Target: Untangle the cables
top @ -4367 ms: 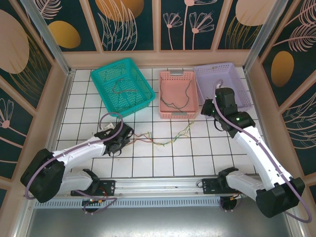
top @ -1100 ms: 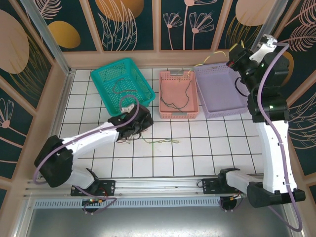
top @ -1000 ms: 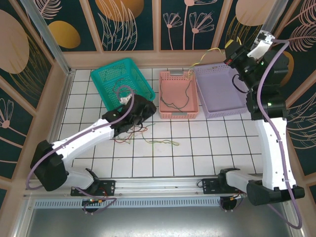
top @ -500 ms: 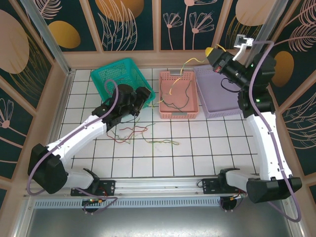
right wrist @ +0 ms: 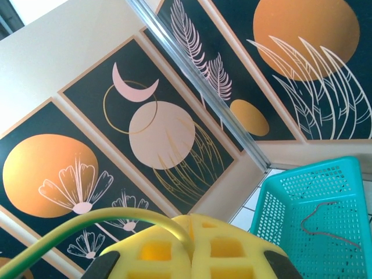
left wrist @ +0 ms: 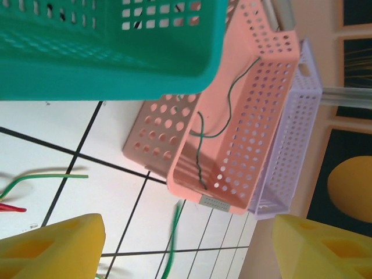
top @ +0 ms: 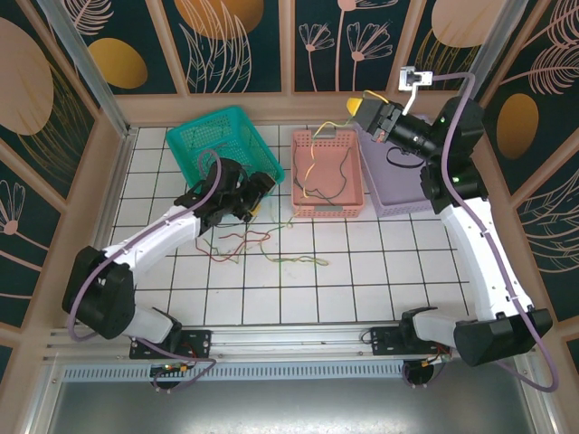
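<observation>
**Yellow cable held high over the baskets**

The right gripper [top: 365,108], raised above the far side of the table [top: 380,271], is clamped on a yellow cable [top: 308,167]. The cable hangs from its closed fingers across above the pink basket [top: 327,211], where a dark cable [top: 333,187] lies. The left gripper [top: 257,194] hovers at the near corner of the teal basket [top: 194,136], its fingers spread wide with nothing between them. On the white tiles just beside it lie a red cable [top: 237,240] and a green cable [top: 298,262], close together. A thin brownish cable [right wrist: 325,221] rests in the teal basket. A lilac basket [top: 398,206] stands against the pink one's right side.
</observation>
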`<action>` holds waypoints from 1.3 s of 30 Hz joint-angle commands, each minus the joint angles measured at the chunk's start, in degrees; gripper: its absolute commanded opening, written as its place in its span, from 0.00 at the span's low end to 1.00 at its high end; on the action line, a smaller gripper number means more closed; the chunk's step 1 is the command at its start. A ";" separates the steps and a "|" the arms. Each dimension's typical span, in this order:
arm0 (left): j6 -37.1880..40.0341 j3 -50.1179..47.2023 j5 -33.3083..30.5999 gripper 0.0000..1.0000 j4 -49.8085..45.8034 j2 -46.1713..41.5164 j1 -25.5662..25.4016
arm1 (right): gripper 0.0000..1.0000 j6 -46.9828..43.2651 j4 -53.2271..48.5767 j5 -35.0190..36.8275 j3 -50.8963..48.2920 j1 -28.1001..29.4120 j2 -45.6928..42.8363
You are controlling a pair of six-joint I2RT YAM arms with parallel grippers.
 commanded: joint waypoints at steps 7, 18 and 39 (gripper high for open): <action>3.65 -0.94 2.59 0.45 1.72 2.42 0.03 | 0.00 0.65 3.33 -2.23 0.17 2.12 -0.12; 3.80 2.18 -9.29 0.00 -5.89 -2.58 3.15 | 0.00 -3.86 -2.02 2.76 -0.97 0.01 -3.34; -18.51 -17.73 -14.05 0.00 -7.58 -25.79 19.84 | 0.00 23.23 15.82 32.12 -23.54 -19.25 -18.17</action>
